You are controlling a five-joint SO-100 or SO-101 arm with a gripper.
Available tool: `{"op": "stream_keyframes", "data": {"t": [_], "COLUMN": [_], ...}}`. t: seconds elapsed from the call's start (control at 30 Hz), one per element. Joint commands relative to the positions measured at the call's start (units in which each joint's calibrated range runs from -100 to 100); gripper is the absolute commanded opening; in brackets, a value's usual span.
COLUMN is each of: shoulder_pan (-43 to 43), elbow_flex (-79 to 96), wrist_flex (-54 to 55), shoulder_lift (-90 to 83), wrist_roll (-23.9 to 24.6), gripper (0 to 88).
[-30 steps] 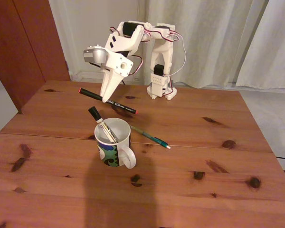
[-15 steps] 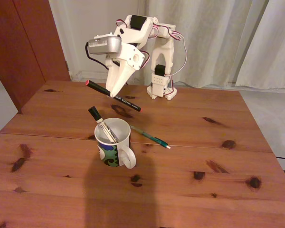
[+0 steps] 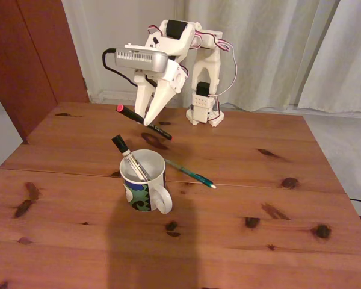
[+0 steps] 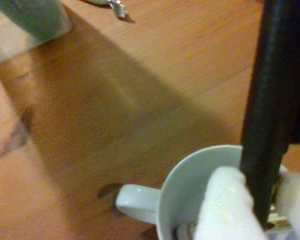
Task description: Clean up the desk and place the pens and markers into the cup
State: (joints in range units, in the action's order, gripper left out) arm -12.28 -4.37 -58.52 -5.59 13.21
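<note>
above the cup: gripper (image 3: 148, 122) is carrying the black pen (image 3: 143, 123) higher, clamped on it
cup (image 3: 144, 180): marker (image 3: 127, 155) inside
desk (image 3: 240, 180): teal pen (image 3: 190, 173) is waiting

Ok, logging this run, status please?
Gripper shut on black pen, lifted behind cup. White marker in cup. Teal pen on desk. Path looks clear.

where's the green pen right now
In the fixed view the green pen lies flat on the desk, just right of the cup, its white tip pointing right and toward the camera.
</note>
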Motion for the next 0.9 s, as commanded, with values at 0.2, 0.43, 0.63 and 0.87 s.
{"op": "stream_keyframes", "data": {"t": [0.2,0.43,0.63,0.87], "shoulder_pan": [0.7,0.3,0.1,0.1], "elbow_flex": [-4.2,-9.8,-14.1,-18.8], "wrist_flex": [1.4,1.4,1.4,1.4], "shoulder_lift": [2.1,7.5,11.1,13.4], "wrist_roll": [-1.2,-1.0,-1.1,-1.2], "gripper": [1.2,1.2,1.2,1.2]}}
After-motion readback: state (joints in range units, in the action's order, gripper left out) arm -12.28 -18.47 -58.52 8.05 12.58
